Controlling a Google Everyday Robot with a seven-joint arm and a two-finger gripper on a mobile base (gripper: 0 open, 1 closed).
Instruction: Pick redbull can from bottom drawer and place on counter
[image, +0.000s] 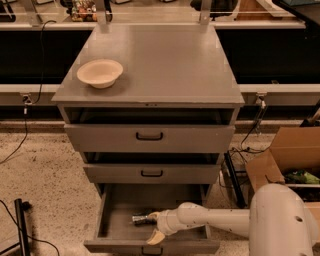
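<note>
The bottom drawer (112, 212) is pulled out. The redbull can (140, 219) lies on its side on the drawer floor, a small silvery can pointing left. My gripper (153, 226) reaches into the drawer from the right, just right of the can. Its fingers are spread: the upper one sits at the can's right end and the lower cream fingertip (155, 237) is near the drawer's front wall. The can is not lifted. The counter (160, 65) is the grey cabinet top above.
A cream bowl (99, 73) stands on the counter's left side. The two upper drawers (149, 136) are slightly open. A cardboard box (287, 162) sits on the floor at right. Cables and a dark post (21, 225) are at left.
</note>
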